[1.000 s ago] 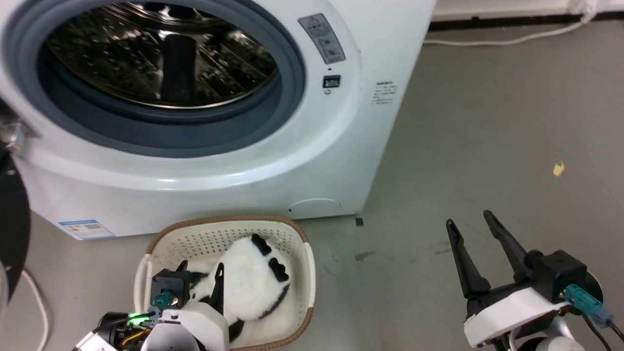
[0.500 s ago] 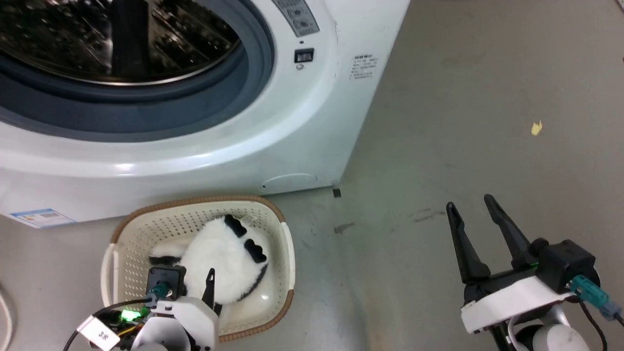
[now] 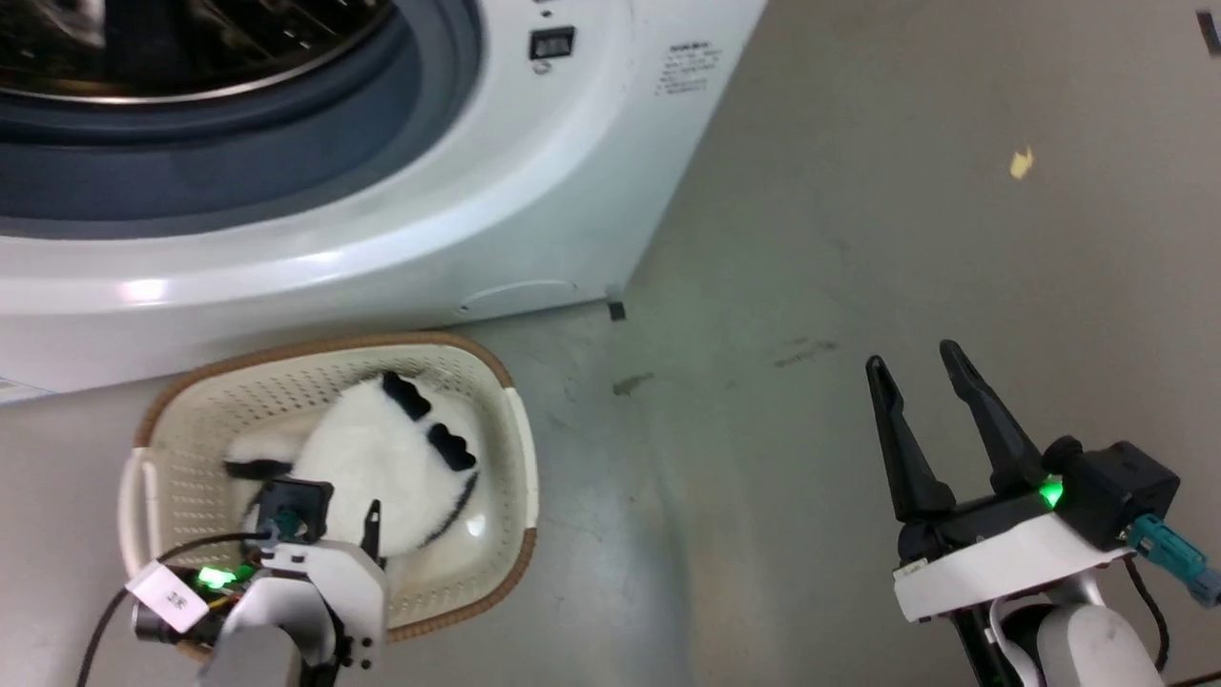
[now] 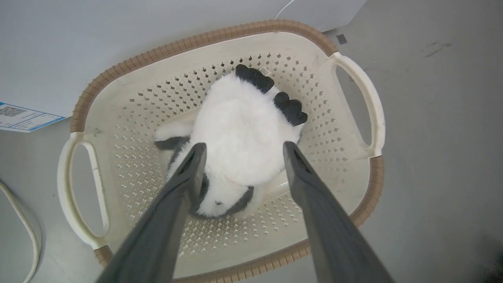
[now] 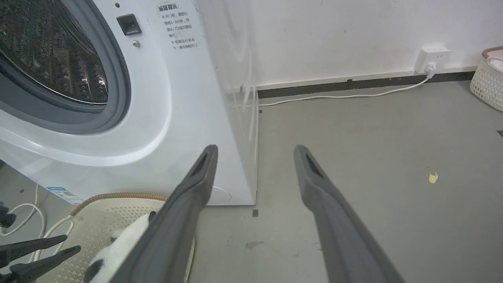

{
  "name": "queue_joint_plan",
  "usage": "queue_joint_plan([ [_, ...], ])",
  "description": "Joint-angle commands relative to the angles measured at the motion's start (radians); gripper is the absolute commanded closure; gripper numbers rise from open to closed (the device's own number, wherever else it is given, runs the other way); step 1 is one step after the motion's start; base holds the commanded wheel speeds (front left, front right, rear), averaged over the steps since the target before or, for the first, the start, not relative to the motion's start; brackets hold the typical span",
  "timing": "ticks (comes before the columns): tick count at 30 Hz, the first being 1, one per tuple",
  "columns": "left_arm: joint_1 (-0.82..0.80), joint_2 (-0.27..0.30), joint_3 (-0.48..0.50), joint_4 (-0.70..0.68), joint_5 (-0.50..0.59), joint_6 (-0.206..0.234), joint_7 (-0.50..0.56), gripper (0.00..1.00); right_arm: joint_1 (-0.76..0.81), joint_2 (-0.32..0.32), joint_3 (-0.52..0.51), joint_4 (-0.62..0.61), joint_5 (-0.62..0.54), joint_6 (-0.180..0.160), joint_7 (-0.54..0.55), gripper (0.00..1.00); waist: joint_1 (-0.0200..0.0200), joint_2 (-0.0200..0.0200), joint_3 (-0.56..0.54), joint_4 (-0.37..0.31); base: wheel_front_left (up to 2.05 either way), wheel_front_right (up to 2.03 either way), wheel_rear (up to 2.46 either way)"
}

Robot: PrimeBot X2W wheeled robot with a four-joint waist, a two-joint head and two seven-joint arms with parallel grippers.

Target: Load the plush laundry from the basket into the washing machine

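The plush laundry [image 4: 243, 129], fluffy white with black patches, lies in the cream basket [image 4: 196, 39] with a brown rim, on the floor in front of the washing machine [image 3: 382, 219]. My left gripper [image 4: 243, 146] hangs open over the basket, one finger on each side of the plush's near half. I cannot tell whether the fingers touch it. In the head view the left gripper [image 3: 329, 501] is at the basket's [image 3: 515, 448] near side, over the plush [image 3: 382, 458]. My right gripper [image 3: 911, 361] is open and holds nothing, above bare floor to the right. The steel drum [image 5: 51, 59] is open to view.
A yellow scrap [image 3: 1021, 164] lies on the grey floor to the far right. A white cable [image 5: 342, 96] runs along the wall to an outlet [image 5: 431, 57]. Another white basket [image 5: 489, 82] stands at the far right edge. A pale cord [image 4: 19, 220] lies left of the basket.
The head camera has tilted down and to the right, so washer and basket sit higher and further left in view. Both grippers stay open; the plush is still in the basket.
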Motion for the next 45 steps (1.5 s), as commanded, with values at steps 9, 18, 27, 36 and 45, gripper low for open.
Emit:
queue_joint_plan([
  [9,-0.081,0.078,-0.058,0.095,0.017,-0.021,0.072,0.00,-0.051,0.001,0.025,-0.007,0.061,-0.001,-0.027,0.00,0.0000,0.0000,0.107,-0.073,0.00,0.00,0.00],
  [18,-0.181,0.136,-0.093,0.140,0.021,-0.020,0.127,0.00,-0.067,0.001,0.032,-0.017,0.105,-0.001,-0.046,0.00,0.0000,0.0000,0.200,-0.102,0.00,0.00,0.00],
  [27,-0.287,0.187,-0.146,0.212,0.035,-0.030,0.198,0.00,-0.083,0.001,0.027,-0.031,0.138,-0.001,-0.065,0.00,0.0000,0.0000,0.287,-0.128,0.00,0.00,0.00],
  [36,-0.371,0.221,-0.183,0.291,0.032,-0.010,0.228,0.00,-0.102,0.001,0.035,-0.036,0.171,-0.001,-0.084,0.00,0.0000,0.0000,0.363,-0.158,0.00,0.00,0.00],
  [45,-0.373,0.229,-0.178,0.390,-0.031,0.006,0.151,1.00,-0.137,0.001,0.049,-0.016,0.178,-0.001,-0.103,0.00,0.0000,0.0000,0.366,-0.212,0.00,0.00,0.00],
])
